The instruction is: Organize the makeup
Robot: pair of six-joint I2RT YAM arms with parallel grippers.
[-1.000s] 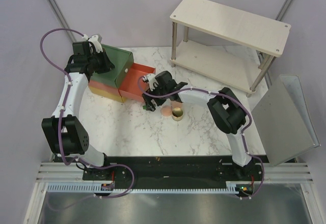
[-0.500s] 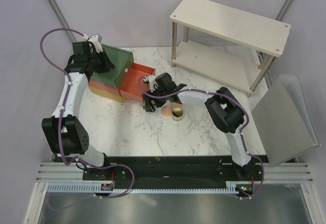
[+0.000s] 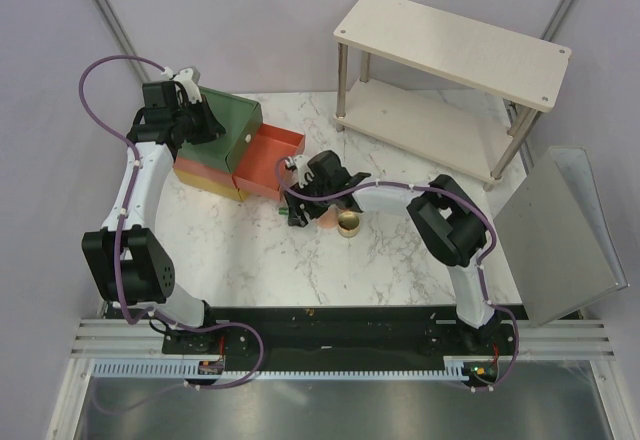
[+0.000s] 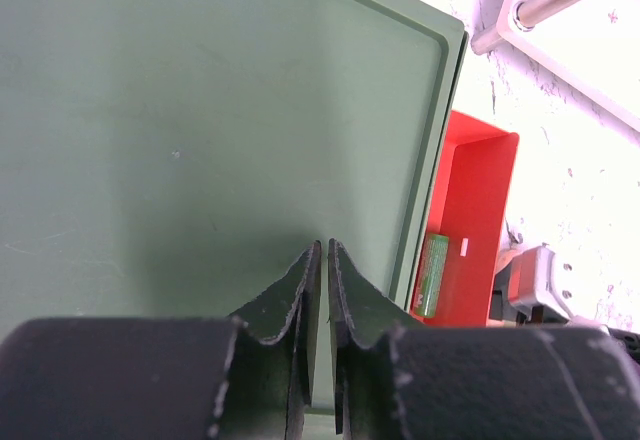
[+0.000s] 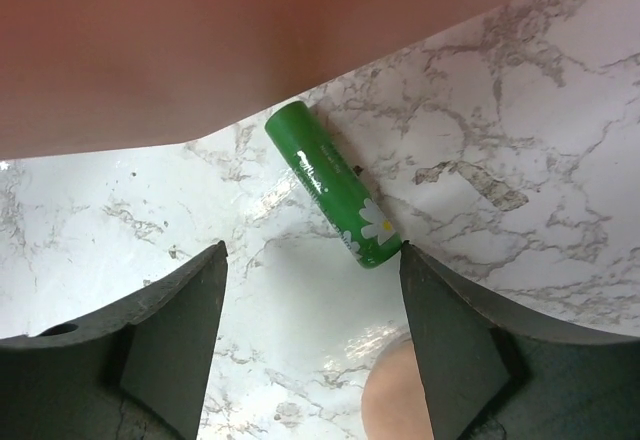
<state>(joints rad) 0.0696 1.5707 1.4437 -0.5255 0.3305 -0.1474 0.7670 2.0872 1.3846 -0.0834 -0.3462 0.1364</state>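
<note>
1. The green tube (image 5: 332, 183) looks like a small, hard plastic cylinder, so it is probably light and stiff. Its glossy round barrel is likely to be slippery and may roll if nudged.
2. The best hold appears to be across the middle of the barrel, squarely on its two long sides. The tube lies slantwise to the fingers, so a slight wrist turn would help.
3. The tube is bright green with a shine along its length. It has fine white lettering and white daisies printed near its lower end.
4. It lies flat on the white marble desk (image 5: 520, 110), just beside the front wall of the open orange drawer (image 5: 250, 40). A pink disc (image 5: 395, 400) lies near it, and the overhead view shows a round gold pot (image 3: 349, 224) close by.
5. The right tool (image 5: 312, 260) hangs above the tube with its jaws spread wide, holding nothing.
6. The left tool (image 4: 322, 250) has its jaws pressed together with nothing between them. It sits over the green top of the drawer box (image 4: 200, 110).
7. A green oblong case (image 4: 433, 275) already lies inside the orange drawer.
</note>
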